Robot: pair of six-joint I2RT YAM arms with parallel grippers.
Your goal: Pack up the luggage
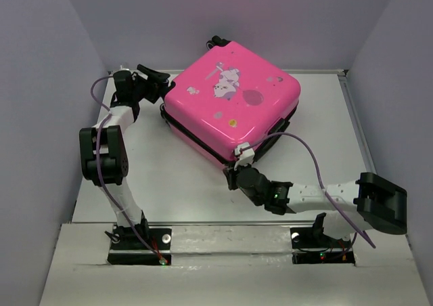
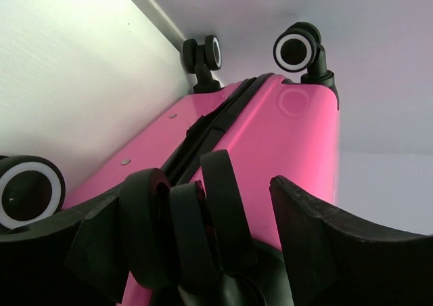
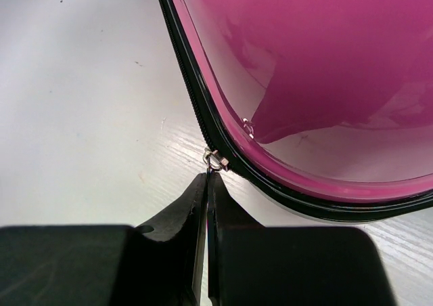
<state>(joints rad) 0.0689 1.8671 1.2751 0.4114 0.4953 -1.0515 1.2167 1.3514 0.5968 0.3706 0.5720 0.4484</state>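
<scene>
My right claw (image 3: pixel 206 184) is pinched fully closed on the zipper pull (image 3: pixel 213 159) at its tips, I judge to run the seam shut. My left claw (image 2: pixel 203 191) gapes wide around a wheel (image 2: pixel 179 235), probably as a brace. The luggage (image 1: pixel 233 103) lies flat just ahead of both, glossy hot pink with black zipper trim.

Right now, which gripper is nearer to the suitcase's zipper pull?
Right. The right gripper has its fingers pinched on the zipper pull at the pink suitcase's near corner. The left gripper straddles a wheel at the far left corner.
</scene>
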